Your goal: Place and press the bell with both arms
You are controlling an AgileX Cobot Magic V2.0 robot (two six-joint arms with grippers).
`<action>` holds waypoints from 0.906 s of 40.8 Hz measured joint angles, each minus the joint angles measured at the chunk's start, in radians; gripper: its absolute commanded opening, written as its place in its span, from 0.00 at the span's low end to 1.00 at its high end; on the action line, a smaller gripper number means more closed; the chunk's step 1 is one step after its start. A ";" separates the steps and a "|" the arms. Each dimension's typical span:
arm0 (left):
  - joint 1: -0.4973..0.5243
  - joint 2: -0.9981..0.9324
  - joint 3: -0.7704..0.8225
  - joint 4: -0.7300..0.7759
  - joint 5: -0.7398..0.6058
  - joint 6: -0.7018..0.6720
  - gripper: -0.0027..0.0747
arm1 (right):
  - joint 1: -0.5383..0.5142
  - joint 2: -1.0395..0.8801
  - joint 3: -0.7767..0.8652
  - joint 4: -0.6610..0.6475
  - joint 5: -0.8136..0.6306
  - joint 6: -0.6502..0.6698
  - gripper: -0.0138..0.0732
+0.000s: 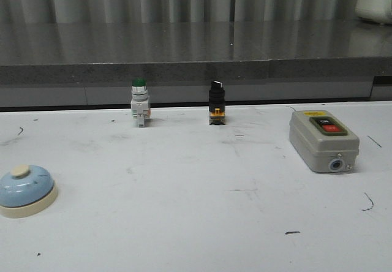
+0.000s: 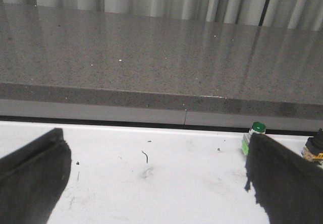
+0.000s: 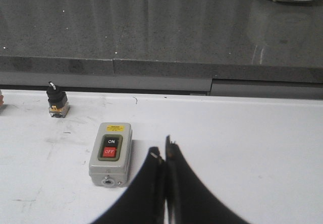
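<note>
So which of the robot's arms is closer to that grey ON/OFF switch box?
The right. Its gripper sits just beside the grey switch box in its wrist view. The left gripper is further off, near the green-capped button; the box isn't in its view.

Matte black tapered fingers [image 2: 282, 178], both end effectors.

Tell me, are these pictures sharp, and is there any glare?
Front view: soft overall, pale streaks reflecting on the grey counter, faint shadow under the bell. Left wrist view: near fingers are dark blurs. Right wrist view: switch box is crisp.
</note>
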 measured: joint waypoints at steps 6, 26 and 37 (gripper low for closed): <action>-0.019 0.106 -0.039 -0.002 0.072 0.000 0.86 | 0.000 0.000 0.000 0.000 0.000 0.000 0.09; -0.271 0.726 -0.276 -0.006 0.264 0.000 0.86 | 0.000 0.000 0.000 0.000 -0.010 0.000 0.09; -0.303 1.050 -0.409 0.002 0.364 0.000 0.86 | 0.000 0.000 0.000 0.000 -0.026 0.000 0.09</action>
